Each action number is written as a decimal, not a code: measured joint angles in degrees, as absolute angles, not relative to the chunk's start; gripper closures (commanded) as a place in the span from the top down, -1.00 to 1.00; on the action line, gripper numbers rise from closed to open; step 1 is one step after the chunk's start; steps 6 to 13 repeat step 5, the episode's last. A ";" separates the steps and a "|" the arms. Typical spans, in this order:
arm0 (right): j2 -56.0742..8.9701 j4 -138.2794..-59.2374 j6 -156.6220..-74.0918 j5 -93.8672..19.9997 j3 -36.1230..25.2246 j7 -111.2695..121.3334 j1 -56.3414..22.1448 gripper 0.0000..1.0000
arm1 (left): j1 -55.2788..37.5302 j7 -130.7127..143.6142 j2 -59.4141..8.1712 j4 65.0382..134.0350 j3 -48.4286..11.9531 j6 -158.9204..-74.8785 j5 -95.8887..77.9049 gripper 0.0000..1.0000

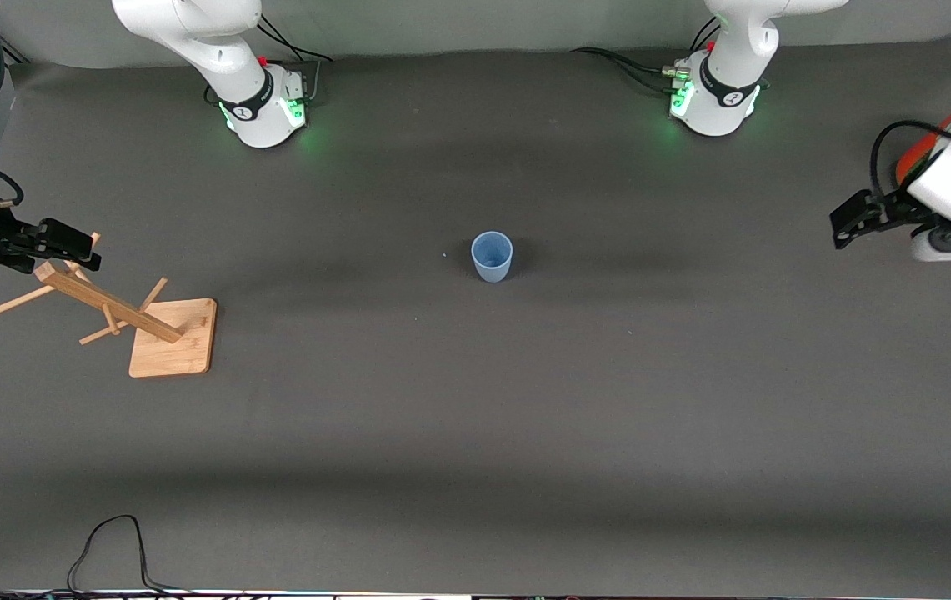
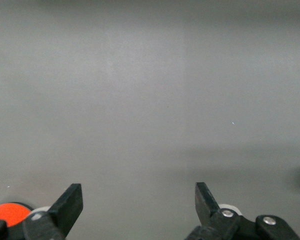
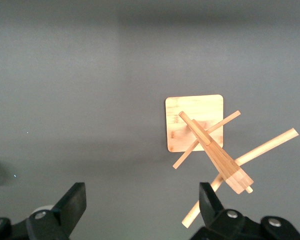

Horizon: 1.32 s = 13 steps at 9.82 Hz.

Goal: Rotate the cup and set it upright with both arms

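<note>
The small pale-blue cup [image 1: 492, 256] stands upright, mouth up, in the middle of the dark table, touched by neither gripper. My left gripper [image 1: 852, 218] hangs open and empty over the left arm's end of the table; its wrist view [image 2: 139, 200] shows only bare grey table between the fingers. My right gripper [image 1: 67, 243] is open and empty in the air over the top of the wooden rack [image 1: 121, 312]; its wrist view [image 3: 141, 202] shows the rack [image 3: 205, 137] beside one finger. The cup shows in neither wrist view.
The wooden peg rack on its square base [image 1: 179, 342] stands toward the right arm's end. An orange-red cylinder [image 1: 925, 154] sits partly hidden by the left arm, and shows in the left wrist view [image 2: 7, 212]. A black cable [image 1: 108, 542] lies along the table's near edge.
</note>
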State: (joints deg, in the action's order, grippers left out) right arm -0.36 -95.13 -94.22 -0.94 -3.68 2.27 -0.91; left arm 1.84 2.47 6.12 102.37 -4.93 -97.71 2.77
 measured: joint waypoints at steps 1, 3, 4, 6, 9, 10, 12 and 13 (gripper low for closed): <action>-0.36 -95.13 -94.22 -0.94 -3.68 2.27 -0.91 1.00 | 1.83 2.46 6.27 102.38 -4.89 -96.84 2.67 1.00; -0.36 -95.13 -94.22 -0.94 -3.68 2.27 -0.91 1.00 | 1.83 2.44 6.24 102.30 -4.89 -96.23 2.60 1.00; -0.36 -95.13 -94.22 -0.94 -3.68 2.27 -0.91 1.00 | 1.83 2.40 6.24 102.26 -4.86 -95.77 2.58 1.00; -0.36 -95.13 -94.22 -0.94 -3.68 2.27 -0.91 1.00 | 1.83 2.34 6.13 102.27 -4.86 -95.23 2.54 1.00; -0.36 -95.13 -94.22 -0.94 -3.68 2.27 -0.91 1.00 | 1.83 2.34 6.13 102.27 -4.86 -95.23 2.54 1.00; -0.36 -95.13 -94.22 -0.94 -3.68 2.27 -0.91 1.00 | 1.83 2.34 6.13 102.27 -4.86 -95.23 2.54 1.00; -0.36 -95.13 -94.22 -0.94 -3.68 2.27 -0.91 1.00 | 1.83 2.34 6.13 102.27 -4.86 -95.23 2.54 1.00; -0.36 -95.13 -94.22 -0.94 -3.68 2.27 -0.91 1.00 | 1.83 2.34 6.13 102.27 -4.86 -95.23 2.54 1.00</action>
